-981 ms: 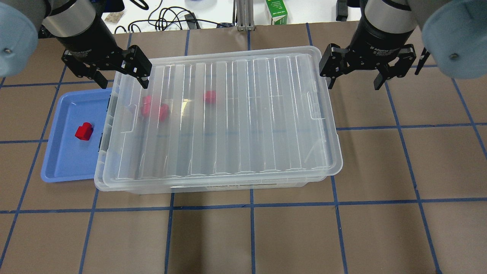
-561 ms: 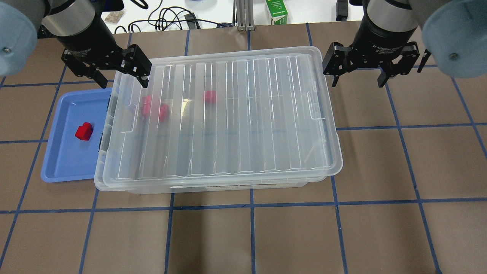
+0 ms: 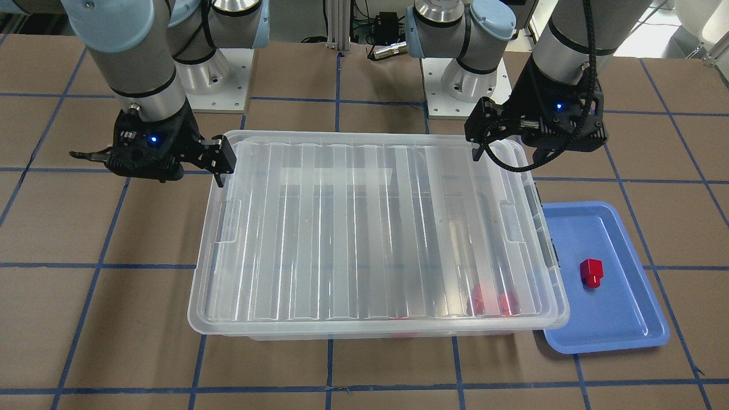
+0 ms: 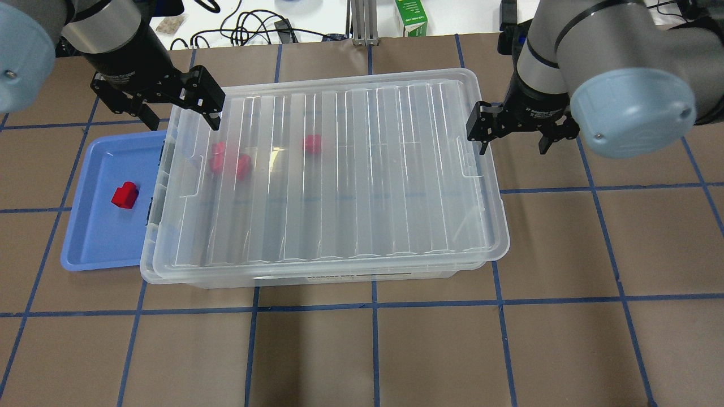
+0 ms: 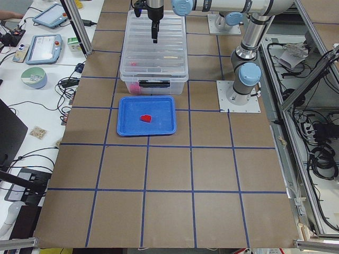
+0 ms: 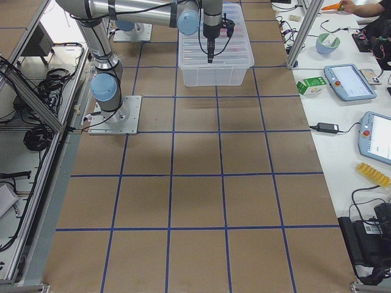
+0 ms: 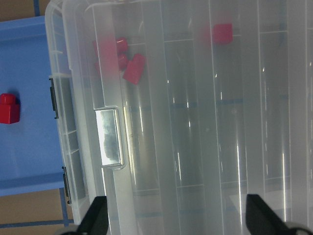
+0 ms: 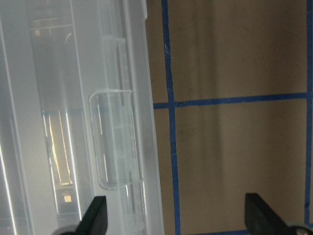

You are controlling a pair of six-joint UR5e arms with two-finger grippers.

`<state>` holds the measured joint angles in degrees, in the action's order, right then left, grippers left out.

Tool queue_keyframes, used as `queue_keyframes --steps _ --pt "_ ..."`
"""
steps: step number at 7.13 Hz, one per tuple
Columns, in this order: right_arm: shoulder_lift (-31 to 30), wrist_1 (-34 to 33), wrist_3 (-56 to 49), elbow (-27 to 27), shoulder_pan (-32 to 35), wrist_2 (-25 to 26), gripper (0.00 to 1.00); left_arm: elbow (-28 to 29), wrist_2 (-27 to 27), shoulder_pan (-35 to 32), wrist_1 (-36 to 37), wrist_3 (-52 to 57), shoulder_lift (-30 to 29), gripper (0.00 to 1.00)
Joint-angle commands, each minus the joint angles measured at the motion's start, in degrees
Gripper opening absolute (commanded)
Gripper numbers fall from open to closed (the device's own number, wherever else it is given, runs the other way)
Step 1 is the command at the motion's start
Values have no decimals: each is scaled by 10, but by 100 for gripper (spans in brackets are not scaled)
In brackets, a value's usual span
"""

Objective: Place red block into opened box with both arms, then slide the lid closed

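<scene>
Since a moment ago, only the right gripper (image 4: 512,148) has shifted: it has swung in from beyond the box's right end and dropped lower, and one finger now stands at the right short edge of the lid (image 4: 339,169), near the far corner. Its jaws are spread, the other finger hanging over the bare brown surface (image 4: 565,237). Whether the near finger touches the lid cannot be told.

Nothing else has moved. The left gripper (image 4: 182,121) hovers at the far left corner of the box (image 4: 317,280), jaws spread, one finger above the lid's corner and the other outside it. The lid lies flat on the box, pushed a little toward the robot's right, so it overhangs that end and leaves the left rim with its grey latches showing.

One red block (image 4: 124,195) sits in the blue tray (image 4: 96,249), which lies just beside the box's left end. Other red blocks (image 4: 229,161) show blurred through the lid, inside the box.
</scene>
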<state>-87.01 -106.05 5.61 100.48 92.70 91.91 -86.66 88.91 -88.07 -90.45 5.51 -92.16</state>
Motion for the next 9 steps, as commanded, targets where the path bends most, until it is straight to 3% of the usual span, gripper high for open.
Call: queue_keyframes --steps 1,4,5,9 --pt "30 -101 -16 56 0 0 100 0 1 0 0 0 0 100" --pt "39 -110 -47 53 0 5 100 -1 -1 0 4 -1 0 100" --pt "40 -111 -82 55 -4 45 100 -1 -1 0 4 -1 -1 100" --pt "35 -100 -106 58 -55 85 100 0 1 0 5 0 -2 100"
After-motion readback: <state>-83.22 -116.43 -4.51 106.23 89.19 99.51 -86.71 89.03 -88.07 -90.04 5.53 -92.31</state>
